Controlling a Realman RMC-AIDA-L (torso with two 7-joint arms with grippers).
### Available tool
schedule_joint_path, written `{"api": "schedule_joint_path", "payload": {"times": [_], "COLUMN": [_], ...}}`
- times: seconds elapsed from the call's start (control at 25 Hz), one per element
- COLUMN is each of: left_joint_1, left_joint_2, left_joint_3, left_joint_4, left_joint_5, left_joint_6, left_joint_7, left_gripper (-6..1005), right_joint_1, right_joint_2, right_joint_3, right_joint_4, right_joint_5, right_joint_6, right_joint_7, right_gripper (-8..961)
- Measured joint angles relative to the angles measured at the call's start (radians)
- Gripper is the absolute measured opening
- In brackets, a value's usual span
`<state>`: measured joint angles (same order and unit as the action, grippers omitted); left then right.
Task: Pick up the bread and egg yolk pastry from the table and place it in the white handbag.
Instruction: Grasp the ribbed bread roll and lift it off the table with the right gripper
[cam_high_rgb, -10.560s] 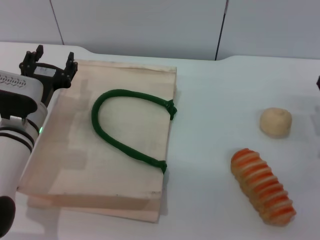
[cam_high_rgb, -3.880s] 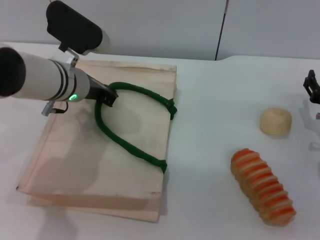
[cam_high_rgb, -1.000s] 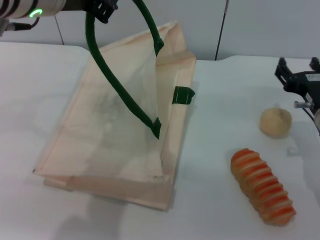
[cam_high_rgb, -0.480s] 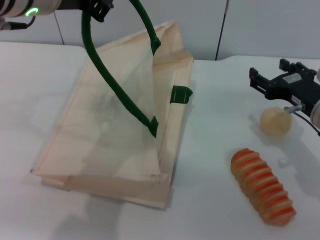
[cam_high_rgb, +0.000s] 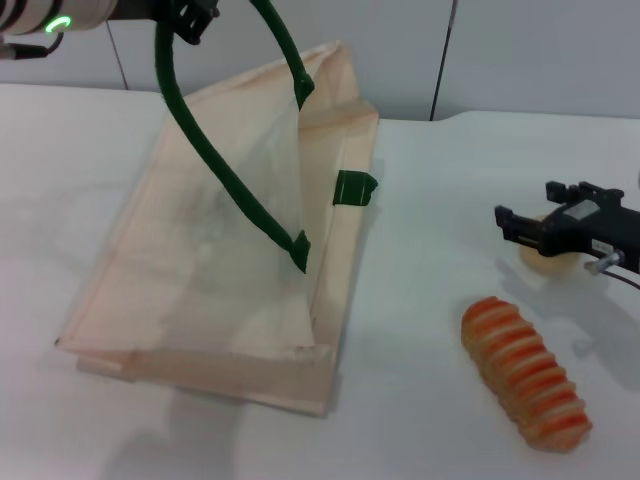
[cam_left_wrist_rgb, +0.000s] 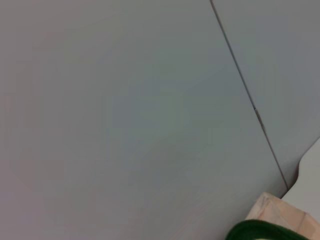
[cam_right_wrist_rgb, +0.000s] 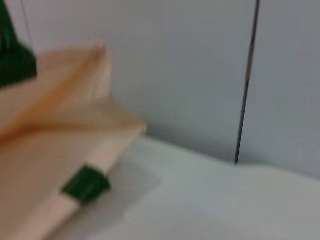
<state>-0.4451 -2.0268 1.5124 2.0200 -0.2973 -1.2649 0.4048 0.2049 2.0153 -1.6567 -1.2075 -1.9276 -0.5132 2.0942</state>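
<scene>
The white handbag (cam_high_rgb: 200, 260) lies at the left of the table, its upper side pulled up by one green rope handle (cam_high_rgb: 225, 170). My left gripper (cam_high_rgb: 190, 15) is shut on that handle at the top left. The left wrist view shows mostly the grey wall, with the handle (cam_left_wrist_rgb: 260, 231) and a bag corner (cam_left_wrist_rgb: 280, 212) at the lower right. At the right, the egg yolk pastry (cam_high_rgb: 545, 264) is mostly hidden under my right gripper (cam_high_rgb: 528, 208), which hangs open just above it. The striped bread (cam_high_rgb: 525, 375) lies nearer me, apart from the gripper. The right wrist view faces the bag (cam_right_wrist_rgb: 50, 125) and its lower handle's green end (cam_right_wrist_rgb: 85, 185).
A grey wall panel with a dark seam (cam_high_rgb: 440, 60) stands behind the table. White tabletop (cam_high_rgb: 420, 300) separates the bag from the two foods. The bag's raised side leaves an opening facing right.
My right gripper has come down and leftward over the egg yolk pastry, now covering most of it. The left gripper has lifted the handle and kept it raised, with the bag shifting slightly.
</scene>
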Motion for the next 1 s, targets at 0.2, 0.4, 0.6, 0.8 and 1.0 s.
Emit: {"api": "schedule_joint_path", "payload": {"times": [0.2,0.4,0.6,0.8,1.0], "left_joint_1": [0.0,0.0,0.0,0.0,0.002], "left_joint_2": [-0.001,-0.002,-0.001,-0.001,-0.001], "left_joint_3": [0.002,0.001,0.0,0.0,-0.003], "left_joint_4": [-0.001,-0.004,-0.011,-0.012,-0.016], "left_joint_5": [0.005,0.005,0.005,0.005,0.005], "left_joint_6": [0.003,0.002,0.003,0.006,0.006], "left_joint_7": [-0.001,0.0,0.0,0.0,0.0], "left_gripper": [139,138,137,138,138], "right_joint_1": [0.011,0.011,0.015,0.026,0.027], "right_joint_2": [0.015,0.014,0.014,0.015,0.016], "right_joint_3": [0.047,0.079,0.095,0.088,0.087], "right_joint_4": [-0.074,-0.159,-0.248,-0.319,-0.372], "right_joint_5": [-0.301,-0.356,-0.47,-0.582,-0.583], "right_joint_6": [-0.136,-0.285,-0.388,-0.523,-0.626], "right_joint_7": [0.207,0.244,0.335,0.41,0.413], "right_gripper": [785,786,786,785,786]}}
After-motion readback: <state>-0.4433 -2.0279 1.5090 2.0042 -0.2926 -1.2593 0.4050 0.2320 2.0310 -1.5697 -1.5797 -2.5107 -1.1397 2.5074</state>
